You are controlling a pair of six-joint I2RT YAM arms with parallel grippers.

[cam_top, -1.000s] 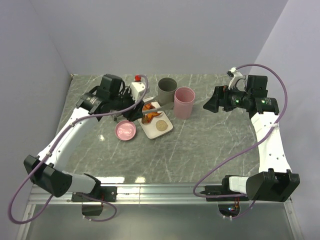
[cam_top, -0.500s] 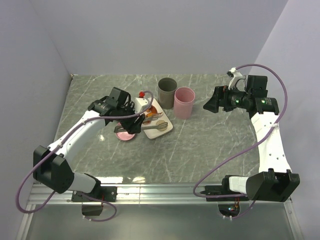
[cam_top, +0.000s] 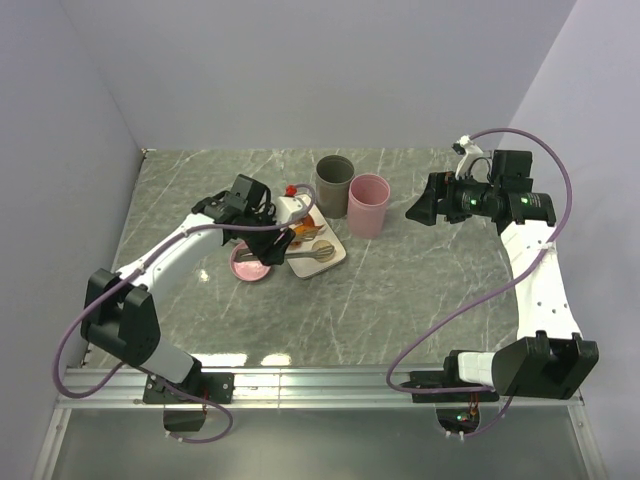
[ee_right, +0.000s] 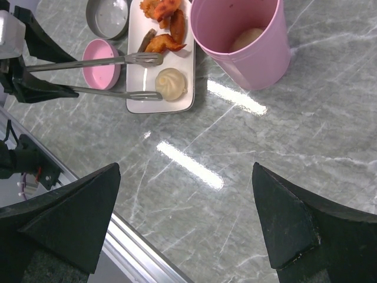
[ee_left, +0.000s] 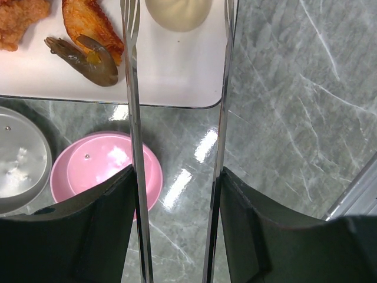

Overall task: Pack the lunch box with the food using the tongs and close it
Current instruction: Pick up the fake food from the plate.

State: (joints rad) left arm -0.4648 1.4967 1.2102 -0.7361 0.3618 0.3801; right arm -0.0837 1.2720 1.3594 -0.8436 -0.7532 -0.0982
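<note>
We are clamping our left gripper (ee_left: 177,180) on the tongs (ee_left: 134,118), their spread tips hanging over the white tray (ee_right: 136,100) by the food (ee_right: 165,26). Our right gripper (ee_right: 185,171) is hovering with jaws wide apart, holding nothing. The lunch box (cam_top: 335,181) is standing open just beside the pink lid (cam_top: 368,206)

Grey-green marbled bench (cam_top: 420,290), veined in white, glossy enough to throw back bright streaks of overhead light (plainest in the wrist views). Behind the bench, a plain pale lavender back wall (cam_top: 330,70); the same at its left (cam_top: 50,180) and right (cam_top: 600,120). Along its near edge, a silver metal rail (cam_top: 330,378).
</note>
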